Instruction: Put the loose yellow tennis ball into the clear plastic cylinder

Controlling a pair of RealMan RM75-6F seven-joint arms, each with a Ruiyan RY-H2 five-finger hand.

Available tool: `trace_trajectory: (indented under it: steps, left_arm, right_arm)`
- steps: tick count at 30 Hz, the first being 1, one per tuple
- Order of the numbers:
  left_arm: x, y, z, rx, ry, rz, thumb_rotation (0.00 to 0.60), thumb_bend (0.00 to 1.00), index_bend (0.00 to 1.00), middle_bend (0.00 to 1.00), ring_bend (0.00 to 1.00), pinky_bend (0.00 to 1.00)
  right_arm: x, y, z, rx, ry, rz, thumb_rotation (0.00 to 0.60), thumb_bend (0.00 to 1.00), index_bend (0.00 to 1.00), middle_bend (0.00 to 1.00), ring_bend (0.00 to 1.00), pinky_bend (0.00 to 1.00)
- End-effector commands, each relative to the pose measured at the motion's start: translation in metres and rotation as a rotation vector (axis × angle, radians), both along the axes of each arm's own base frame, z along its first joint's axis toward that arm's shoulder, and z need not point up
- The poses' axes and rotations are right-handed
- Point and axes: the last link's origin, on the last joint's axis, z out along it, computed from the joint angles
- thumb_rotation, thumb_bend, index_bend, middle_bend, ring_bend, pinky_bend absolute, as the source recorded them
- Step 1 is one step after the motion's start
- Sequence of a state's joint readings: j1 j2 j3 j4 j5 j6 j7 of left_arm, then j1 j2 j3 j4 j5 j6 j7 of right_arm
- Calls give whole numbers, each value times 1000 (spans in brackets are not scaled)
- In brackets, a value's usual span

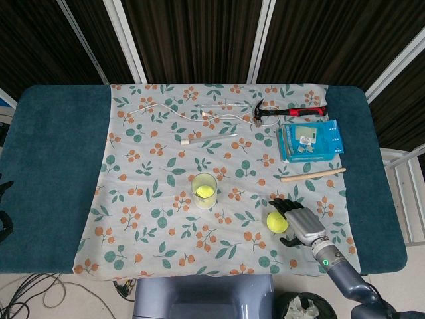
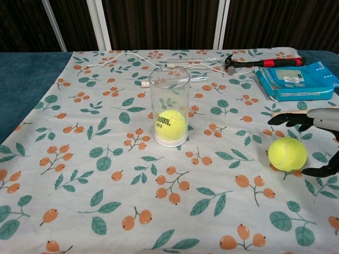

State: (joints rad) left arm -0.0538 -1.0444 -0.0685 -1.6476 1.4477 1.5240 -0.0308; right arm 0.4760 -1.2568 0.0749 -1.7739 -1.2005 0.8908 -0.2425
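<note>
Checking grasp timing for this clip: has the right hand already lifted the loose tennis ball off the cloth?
No. In the chest view the loose tennis ball rests on the cloth, with the right hand open beside it.

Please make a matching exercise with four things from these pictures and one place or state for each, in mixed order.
Things:
1. loose yellow tennis ball
2. clear plastic cylinder
3. red-handled hammer
4. right hand

Places or states:
a. far edge of the cloth
b. holds a second ball
c. open beside the loose ball
d. lying on the floral cloth

Pairs: 1-d, 2-b, 3-a, 4-c
</note>
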Motion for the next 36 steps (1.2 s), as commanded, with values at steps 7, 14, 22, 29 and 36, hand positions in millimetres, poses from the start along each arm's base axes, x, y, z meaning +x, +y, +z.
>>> trace_trajectory:
  steps: [7, 14, 22, 29, 36]
  left_arm:
    - [-1, 0, 1, 9, 0, 5, 600, 789, 150, 25, 0, 51]
    - [-2, 0, 1, 15, 0, 7, 600, 782, 160, 24, 0, 51]
    - [-1, 0, 1, 21, -5, 7, 600, 774, 171, 25, 0, 51]
    - [-3, -1, 4, 35, -13, 10, 600, 773, 174, 24, 0, 51]
    - [-3, -1, 5, 40, -17, 6, 600, 772, 179, 25, 0, 51]
  right_arm:
    - [-4, -4, -15, -45, -29, 1, 600, 344, 259, 190, 227, 435]
    - [-8, -5, -20, -36, -21, -3, 600, 345, 306, 214, 259, 543]
    - [-7, -6, -25, -58, -30, 13, 600, 372, 477, 352, 428, 645]
    - [0, -13, -20, -92, -67, 21, 600, 407, 504, 376, 450, 710]
    - [19, -37, 14, -178, -64, 77, 600, 412, 505, 379, 457, 767]
